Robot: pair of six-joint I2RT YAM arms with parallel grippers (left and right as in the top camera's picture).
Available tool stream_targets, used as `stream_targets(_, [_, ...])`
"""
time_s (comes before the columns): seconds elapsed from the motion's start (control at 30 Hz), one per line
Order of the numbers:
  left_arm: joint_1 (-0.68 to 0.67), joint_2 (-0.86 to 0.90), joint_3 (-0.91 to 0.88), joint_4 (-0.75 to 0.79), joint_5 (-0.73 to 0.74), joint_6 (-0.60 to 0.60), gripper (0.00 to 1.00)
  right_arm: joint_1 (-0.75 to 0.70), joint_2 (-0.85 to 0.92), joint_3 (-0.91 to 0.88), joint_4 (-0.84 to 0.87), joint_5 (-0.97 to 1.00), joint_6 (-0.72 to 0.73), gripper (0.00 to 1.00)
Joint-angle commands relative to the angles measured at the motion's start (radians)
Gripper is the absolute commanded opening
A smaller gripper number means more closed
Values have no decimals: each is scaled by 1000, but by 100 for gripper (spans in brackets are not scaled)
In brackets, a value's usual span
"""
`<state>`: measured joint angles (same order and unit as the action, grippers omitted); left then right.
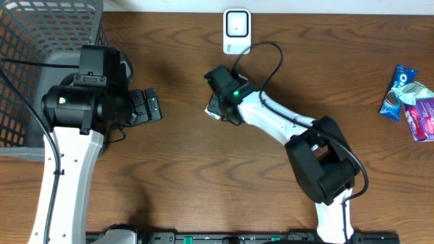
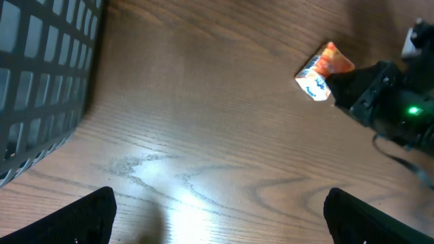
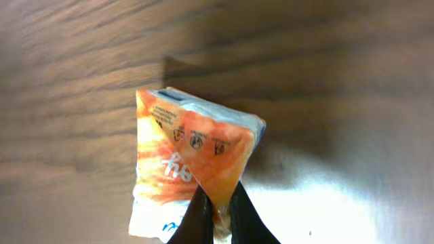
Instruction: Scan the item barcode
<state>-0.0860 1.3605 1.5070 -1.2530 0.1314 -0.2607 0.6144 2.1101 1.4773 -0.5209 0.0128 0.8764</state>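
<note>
right jaws pinch a corner of the orange packet (image 3: 193,159).

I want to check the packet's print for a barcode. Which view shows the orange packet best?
Right wrist: the orange packet is large and close, its printing visible, pinched at one corner by the fingers. Left wrist shows it small and distant; overhead, the right arm mostly hides it.
</note>
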Motion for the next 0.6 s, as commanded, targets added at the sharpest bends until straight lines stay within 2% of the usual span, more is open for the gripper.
stream_targets(0.0, [3, -2, 20, -3, -6, 13, 98, -51, -32, -16, 1, -205, -415, 1])
stream_targets(0.07, [3, -2, 20, -3, -6, 13, 98, -82, -40, -16, -34, -283, -532, 1])
stream_targets(0.23, [3, -2, 20, -3, -6, 13, 98, -165, -43, -16, -202, -243, -627, 5])
stream_targets(0.27, [3, -2, 20, -3, -6, 13, 98, -179, -43, -16, -225, -232, -634, 19])
stream_targets(0.33, [3, -2, 20, -3, -6, 13, 98, -200, -43, -16, -248, -232, -639, 65])
stream_targets(0.4, [3, -2, 20, -3, -6, 13, 98, -210, -43, -16, -255, -232, -638, 90])
stream_targets(0.43, [3, -2, 20, -3, -6, 13, 98, -210, -43, -16, -255, -230, -639, 99])
stream_targets(0.57, [3, -2, 20, -3, -6, 13, 98, -209, -43, -16, -228, -251, -626, 99])
